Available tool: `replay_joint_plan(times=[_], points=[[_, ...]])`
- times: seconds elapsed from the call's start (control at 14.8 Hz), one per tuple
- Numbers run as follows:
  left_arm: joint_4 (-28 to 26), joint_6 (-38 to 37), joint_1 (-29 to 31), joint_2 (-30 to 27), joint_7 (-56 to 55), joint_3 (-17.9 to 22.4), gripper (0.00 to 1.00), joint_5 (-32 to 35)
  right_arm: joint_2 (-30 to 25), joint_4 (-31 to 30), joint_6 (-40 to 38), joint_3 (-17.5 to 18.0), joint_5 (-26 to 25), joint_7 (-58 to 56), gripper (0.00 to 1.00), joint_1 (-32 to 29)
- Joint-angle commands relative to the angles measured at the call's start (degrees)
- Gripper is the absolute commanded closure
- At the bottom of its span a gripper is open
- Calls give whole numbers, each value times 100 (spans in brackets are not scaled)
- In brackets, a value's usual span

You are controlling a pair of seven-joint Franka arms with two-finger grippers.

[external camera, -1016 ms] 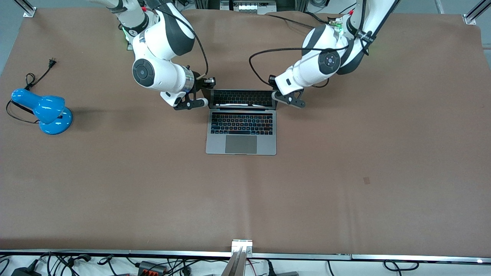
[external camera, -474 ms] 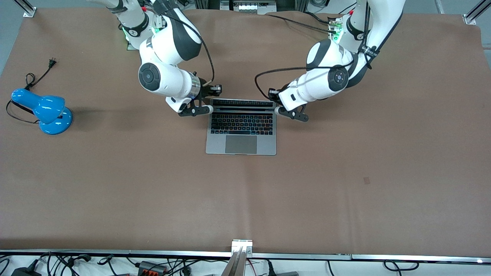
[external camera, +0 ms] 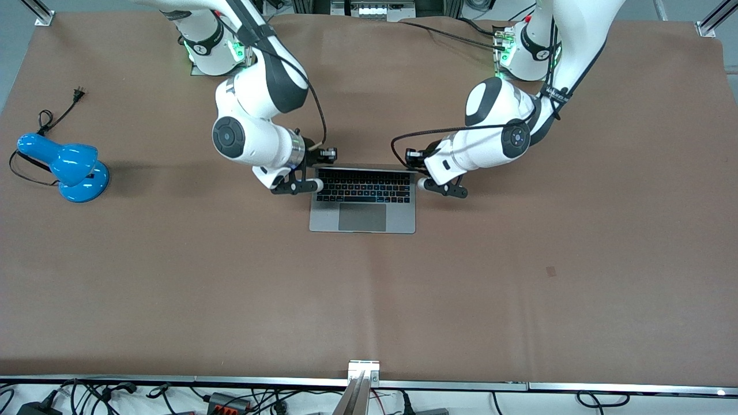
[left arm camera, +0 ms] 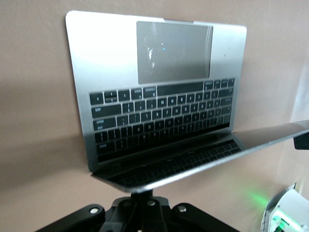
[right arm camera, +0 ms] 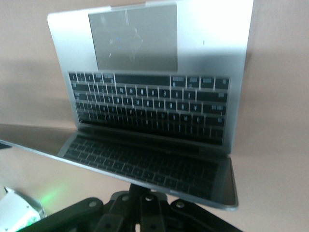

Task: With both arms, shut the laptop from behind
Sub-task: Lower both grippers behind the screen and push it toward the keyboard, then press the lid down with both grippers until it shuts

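Note:
The silver-grey laptop (external camera: 362, 217) lies in the middle of the table with its black keyboard and grey trackpad showing. Its lid (external camera: 364, 169) tilts forward over the back rows of keys, about half shut. My right gripper (external camera: 315, 184) is shut, its white tips against the lid's back at the corner toward the right arm's end. My left gripper (external camera: 424, 183) is shut and presses the lid's other corner. In the left wrist view the lid's edge (left arm camera: 203, 166) lies across my left gripper (left arm camera: 145, 195). In the right wrist view the lid (right arm camera: 145, 169) lies across my right gripper (right arm camera: 140, 188).
A blue desk lamp (external camera: 63, 167) lies on the brown table cover toward the right arm's end, its black cord and plug (external camera: 78, 93) trailing toward the bases. The table's metal front rail (external camera: 363, 369) runs along the near edge.
Both grippers have moved toward the front camera with the lid's top edge. The lid has swung from leaning back, screen showing, to tilting over the keyboard.

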Motion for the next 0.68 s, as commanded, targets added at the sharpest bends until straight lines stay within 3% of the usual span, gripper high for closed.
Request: replay_joint_plan(times=[0.0,0.61], points=[[169,336,-17,339,62,23,100,-41,328,324,160,-31,-103,82,100,-7],[371,610,-78,726,80,199,100,372,1215,868,644,-31,-1096,635,100,37]])
